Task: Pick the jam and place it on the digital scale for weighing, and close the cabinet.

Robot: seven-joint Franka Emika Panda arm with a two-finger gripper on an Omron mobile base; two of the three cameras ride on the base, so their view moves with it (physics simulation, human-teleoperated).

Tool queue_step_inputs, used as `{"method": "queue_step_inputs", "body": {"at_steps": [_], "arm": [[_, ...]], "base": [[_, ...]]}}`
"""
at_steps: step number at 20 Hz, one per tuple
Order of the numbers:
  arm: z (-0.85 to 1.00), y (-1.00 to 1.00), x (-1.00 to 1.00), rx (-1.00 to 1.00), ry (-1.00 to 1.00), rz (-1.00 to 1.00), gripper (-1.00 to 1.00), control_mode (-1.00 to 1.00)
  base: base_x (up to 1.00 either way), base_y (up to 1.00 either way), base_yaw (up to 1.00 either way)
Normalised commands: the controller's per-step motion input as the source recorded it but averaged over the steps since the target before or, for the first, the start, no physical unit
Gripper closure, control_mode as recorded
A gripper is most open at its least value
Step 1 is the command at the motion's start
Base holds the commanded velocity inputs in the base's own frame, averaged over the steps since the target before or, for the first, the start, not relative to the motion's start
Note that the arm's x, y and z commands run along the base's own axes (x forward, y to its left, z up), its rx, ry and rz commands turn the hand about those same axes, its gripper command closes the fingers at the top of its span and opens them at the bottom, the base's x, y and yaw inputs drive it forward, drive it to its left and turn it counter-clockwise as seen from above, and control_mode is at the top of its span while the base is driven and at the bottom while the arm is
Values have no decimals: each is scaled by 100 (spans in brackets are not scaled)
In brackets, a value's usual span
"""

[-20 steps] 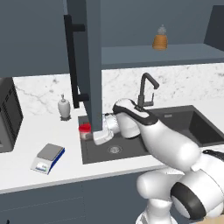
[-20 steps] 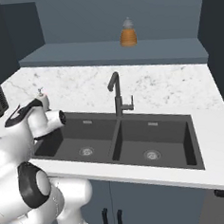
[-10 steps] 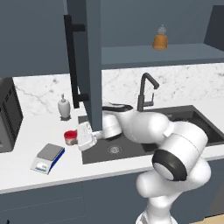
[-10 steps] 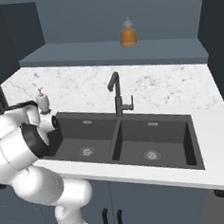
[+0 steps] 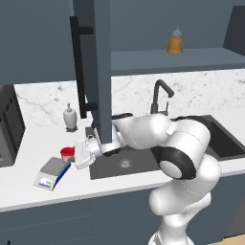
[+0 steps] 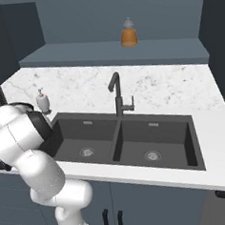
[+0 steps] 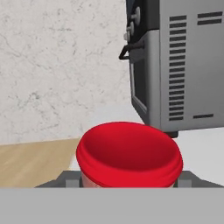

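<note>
Holding the jam (image 7: 129, 158) pinched at its pale body, your gripper (image 5: 82, 154) carries it lid-up, short axis vertical, just above and behind the digital scale (image 5: 52, 172). Releasing now risks the jar landing on the scale's back edge and tipping. Mind the open cabinet (image 5: 98, 72) door over your wrist.

Hidden and cut-off parts around the jam

The pale body of the jam (image 7: 129, 155) is cut off at the bottom of the hand view, leaving mostly its red lid. The microwave (image 7: 183, 61) is cropped by the top and right edges. In the left base view, the display of the digital scale (image 5: 52, 172) is too small to be read, and the cabinet (image 5: 98, 67) door hides part of the arm.
</note>
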Motion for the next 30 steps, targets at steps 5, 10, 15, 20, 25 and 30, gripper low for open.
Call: {"method": "queue_step_inputs", "body": {"at_steps": [5,10,15,20,25,30], "arm": [[-13,23,17,0,0,0,100,-100],[-19,33,16,0,0,-1,100,-100],[-26,18,8,0,0,0,100,-100],[-33,15,0,-3,-3,0,100,-100],[-19,12,20,0,-2,-1,100,-100],[-30,8,24,0,-2,0,100,-100]], "base": [[0,0,0],[0,0,0],[0,0,0],[0,0,0],[0,0,0],[0,0,0]]}}
